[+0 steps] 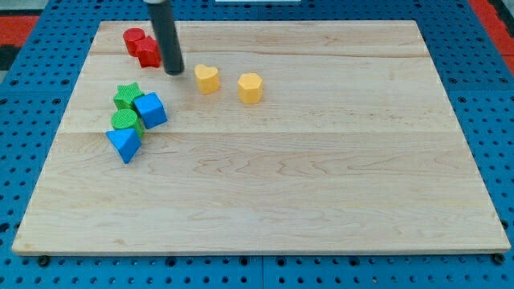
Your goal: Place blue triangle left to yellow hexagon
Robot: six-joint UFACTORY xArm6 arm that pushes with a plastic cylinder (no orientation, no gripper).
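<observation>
blue triangular wooden block (124, 144) sat at view's left, touching green round block (125, 121); yellow hexagonal block (250, 87) well apart, upper middle. rod's tip (173, 71) beside red blocks (141, 46), no claw, holding nothing. push not yet begun.

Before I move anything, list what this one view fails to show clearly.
- Red blocks, camera view: the rod covers the right one's edge, so shapes and contact are unclear.
- Rod: cut off by the view's top edge; my tip shows, between the red blocks and the yellow heart.
- Green blocks: the blue cube and blue triangle crowd them, hiding whether they touch.
- Yellow hexagon: too small to count sides.
</observation>
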